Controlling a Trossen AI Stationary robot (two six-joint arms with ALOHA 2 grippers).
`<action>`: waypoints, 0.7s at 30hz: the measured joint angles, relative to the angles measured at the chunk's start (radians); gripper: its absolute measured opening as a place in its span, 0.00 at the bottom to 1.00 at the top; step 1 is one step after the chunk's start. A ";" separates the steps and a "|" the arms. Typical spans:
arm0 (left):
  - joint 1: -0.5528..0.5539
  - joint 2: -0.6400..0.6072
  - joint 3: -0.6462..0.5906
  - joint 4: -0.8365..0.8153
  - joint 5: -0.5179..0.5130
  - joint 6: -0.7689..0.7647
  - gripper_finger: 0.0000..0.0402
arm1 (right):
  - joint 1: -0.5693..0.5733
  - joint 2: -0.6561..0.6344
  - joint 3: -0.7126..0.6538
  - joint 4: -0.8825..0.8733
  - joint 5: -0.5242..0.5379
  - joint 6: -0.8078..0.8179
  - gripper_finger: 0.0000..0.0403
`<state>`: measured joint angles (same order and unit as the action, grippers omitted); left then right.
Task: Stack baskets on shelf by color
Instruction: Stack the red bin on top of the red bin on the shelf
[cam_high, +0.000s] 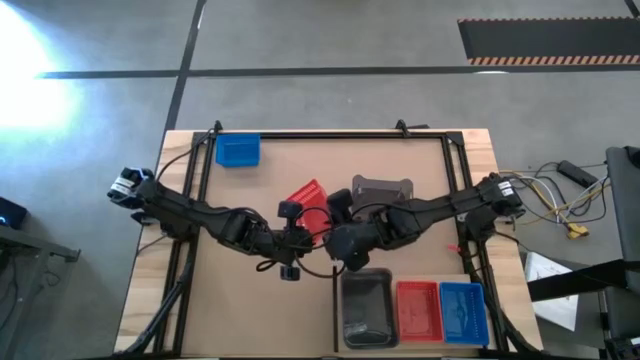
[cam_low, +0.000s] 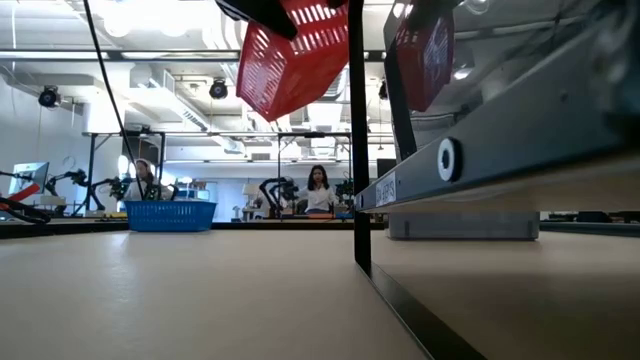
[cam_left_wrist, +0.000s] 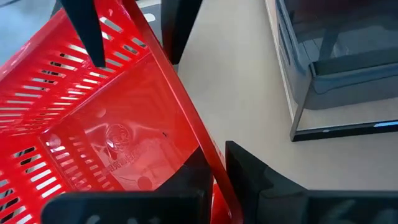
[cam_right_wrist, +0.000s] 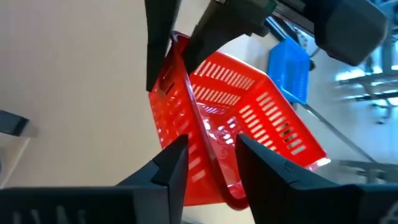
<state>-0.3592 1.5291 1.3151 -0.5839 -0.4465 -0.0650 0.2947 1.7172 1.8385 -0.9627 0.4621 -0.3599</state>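
Observation:
A red basket (cam_high: 310, 198) hangs tilted above the table's middle, high over the tabletop in the low view (cam_low: 295, 55). My left gripper (cam_left_wrist: 221, 171) is shut on it from the left. My right gripper (cam_right_wrist: 211, 165) is open, one finger on each side of the same wall my left gripper holds. A gap shows beside each finger in the right wrist view. A blue basket (cam_high: 238, 150) sits on its base at the far left, a grey basket (cam_high: 382, 187) at the far middle. The shelf (cam_high: 430, 262) at the near right carries a grey (cam_high: 366, 305), a red (cam_high: 418, 308) and a blue basket (cam_high: 461, 310) side by side. My left gripper pinches the rim of one wall (cam_left_wrist: 208, 155) of the red basket, one finger inside the basket and one outside. The fingers come slanting down from the table's left. The basket is lifted clear of the table and tilted, its open side turned toward the left gripper.
A thin dark upright edge (cam_high: 335, 310) borders the shelf on its left. A black metal frame (cam_high: 330, 132) runs around the tabletop. Bare tabletop lies at the near left (cam_high: 230, 310). People and other arms show in the room behind (cam_low: 318, 190).

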 joint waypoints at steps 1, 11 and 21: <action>0.000 0.000 0.000 -0.001 0.000 0.000 0.03 | -0.003 0.000 0.000 0.001 -0.020 -0.002 0.30; 0.001 0.002 0.005 0.011 -0.005 0.004 0.03 | -0.007 0.000 -0.008 -0.007 -0.080 0.000 0.06; 0.002 -0.004 0.015 0.043 -0.051 0.003 0.03 | -0.005 0.000 -0.011 -0.078 -0.079 0.092 0.02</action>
<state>-0.3576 1.5251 1.3300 -0.5413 -0.4975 -0.0622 0.2897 1.7168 1.8272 -1.0411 0.3831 -0.2682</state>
